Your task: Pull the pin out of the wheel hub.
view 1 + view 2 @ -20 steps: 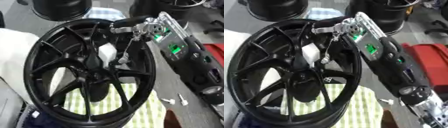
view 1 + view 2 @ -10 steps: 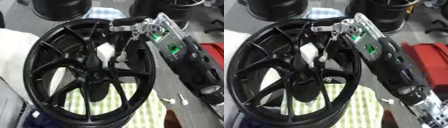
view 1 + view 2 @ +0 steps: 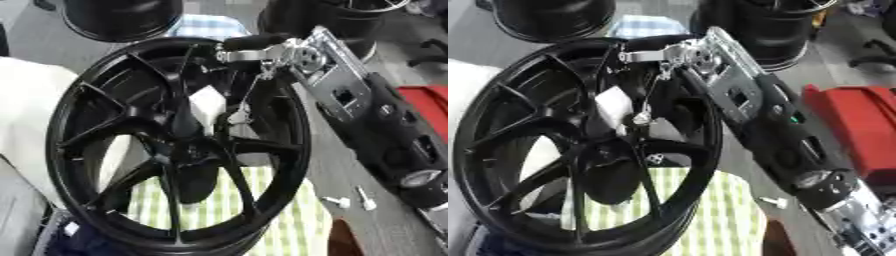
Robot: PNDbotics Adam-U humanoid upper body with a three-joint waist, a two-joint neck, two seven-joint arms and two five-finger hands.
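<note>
Reaching: the right hand (image 3: 262,47), black with silver joints, comes in from the upper right over the big glossy black spoked wheel (image 3: 175,145), its dark fingers (image 3: 654,42) lying across the wheel's top rim.
Hand state: fingers look extended over the rim, but whether any of them pinch something I cannot tell.
Left hand: not in view.
Pin: the white block-headed piece just above the wheel's centre, its shaft down at the hub; the small silvery piece beside it is the tip of one of the hand's own thin jointed fingers.
Hub: the dark centre (image 3: 188,150) where the spokes meet, directly below the silvery piece.
Doing it well: draw straight along the pin's own axis, away from the hub; keep the line clear of the spokes; avoid a sideways tug that could jam it.
Beyond the wheel: checked cloth (image 3: 262,220) beneath, white bolts (image 3: 350,200) on the floor to the wheel's right, red box (image 3: 859,130) further right.
</note>
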